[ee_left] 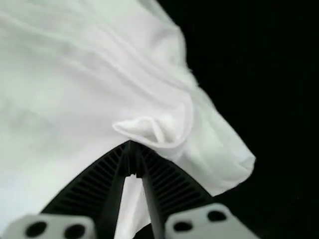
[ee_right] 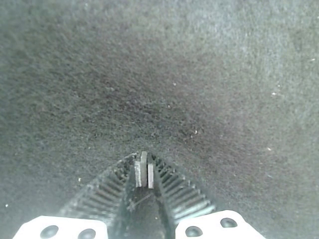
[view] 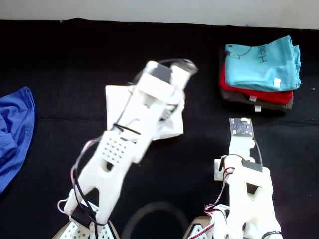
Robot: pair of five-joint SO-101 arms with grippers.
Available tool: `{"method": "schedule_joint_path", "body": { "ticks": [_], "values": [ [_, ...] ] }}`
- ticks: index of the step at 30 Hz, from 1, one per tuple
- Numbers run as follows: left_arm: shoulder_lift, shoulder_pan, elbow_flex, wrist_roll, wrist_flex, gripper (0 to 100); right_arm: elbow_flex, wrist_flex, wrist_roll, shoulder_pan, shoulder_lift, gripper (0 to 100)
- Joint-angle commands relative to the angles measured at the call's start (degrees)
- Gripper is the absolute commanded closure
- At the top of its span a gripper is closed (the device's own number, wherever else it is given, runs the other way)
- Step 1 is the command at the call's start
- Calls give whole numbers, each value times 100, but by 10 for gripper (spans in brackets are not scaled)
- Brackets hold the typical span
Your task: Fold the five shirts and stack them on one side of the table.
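The left hand (ee_left: 131,148) is pressed together at its tips, and a small raised fold of the white shirt (ee_left: 75,79) is pinched there; more white cloth is seen through the narrow gap behind the tips. In the high view the left arm (view: 119,149) is stretched slantwise from the near edge toward the middle of the worktop (view: 60,59), its wrist held over the far right part of the shirt. The white shirt is laid flat near the middle of the black worktop as a partly folded block, its left edge running near to far. Its long axis cannot be told, since much of it is covered by the arm.

The right hand (ee_right: 143,170) is pressed together on nothing and pointed down at bare black cloth. The right arm (view: 245,174) is held low at the near right, directed away from the near edge.

At the far right a stack is seen: a teal shirt (view: 261,62) on a red shirt (view: 259,92) on a dark shirt (view: 271,103), long axis across the worktop. A blue shirt (view: 15,129) is left crumpled at the left edge.
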Motion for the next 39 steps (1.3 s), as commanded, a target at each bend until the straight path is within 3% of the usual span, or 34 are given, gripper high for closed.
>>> {"method": "schedule_joint_path", "body": {
  "ticks": [1,6,11,17,26,31,39],
  "values": [
    [-418,488,-374,53,88,991,66,-198,-53,-40,4,992],
    [-1358,708,-418,53,97,991,66,-198,-53,-40,4,992],
    [-1930,435,-418,35,70,991,66,-198,-53,-40,4,992],
    [-1121,75,-154,44,88,991,66,-198,-53,-40,4,992],
    [-488,954,13,62,114,991,75,-259,-53,-31,4,992],
    [-514,998,-13,62,114,991,84,-259,-53,-31,4,992],
    [-2176,374,40,62,114,991,84,-268,-53,-31,4,992]
  ]
}}
